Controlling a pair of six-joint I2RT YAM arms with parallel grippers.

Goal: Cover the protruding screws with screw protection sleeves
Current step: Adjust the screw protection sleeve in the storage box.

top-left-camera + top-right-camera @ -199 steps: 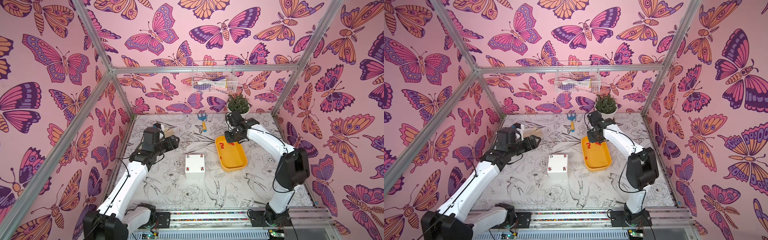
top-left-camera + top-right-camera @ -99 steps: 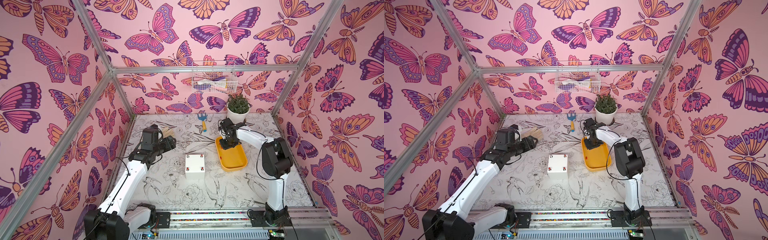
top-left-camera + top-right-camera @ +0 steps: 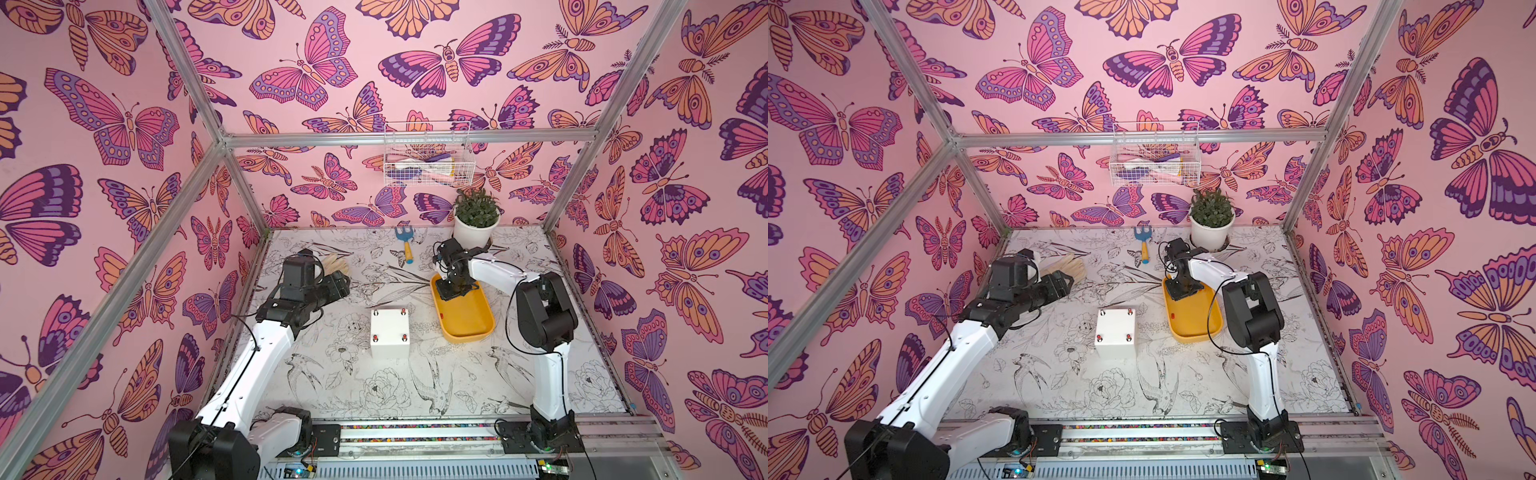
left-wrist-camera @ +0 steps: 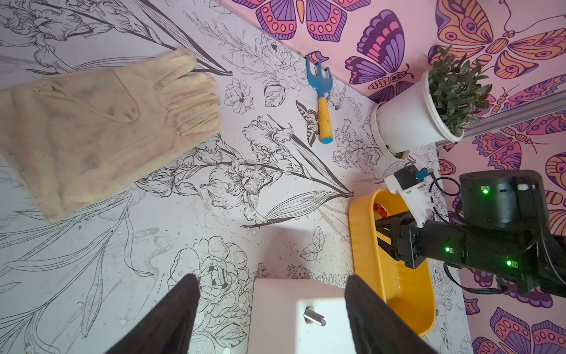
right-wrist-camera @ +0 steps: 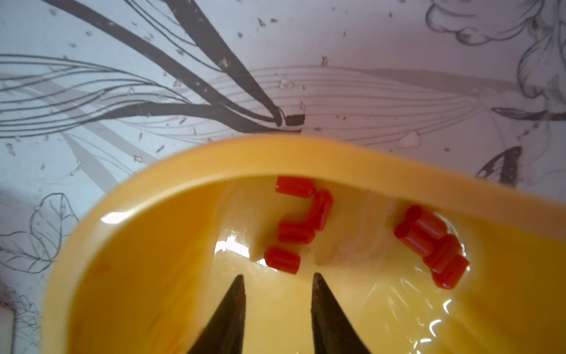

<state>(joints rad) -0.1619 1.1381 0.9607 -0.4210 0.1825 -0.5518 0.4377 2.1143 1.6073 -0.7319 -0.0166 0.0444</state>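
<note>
A white cube-like box (image 3: 1115, 332) stands mid-way on the flower-printed bench (image 3: 1183, 382), with small red sleeves (image 3: 1128, 336) on three top corners. Near it lies a yellow oblong plastic tray (image 3: 1196, 324), the right hand (image 3: 1180, 290) over its far end. The left hand (image 3: 1064, 284) points beside a beige fabric glove (image 3: 1069, 262).

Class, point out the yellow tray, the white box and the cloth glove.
yellow tray (image 3: 465, 322), in a top view, bare floor.
white box (image 3: 390, 327), in a top view, top face.
cloth glove (image 4: 92, 122), left wrist view, palm.
</note>
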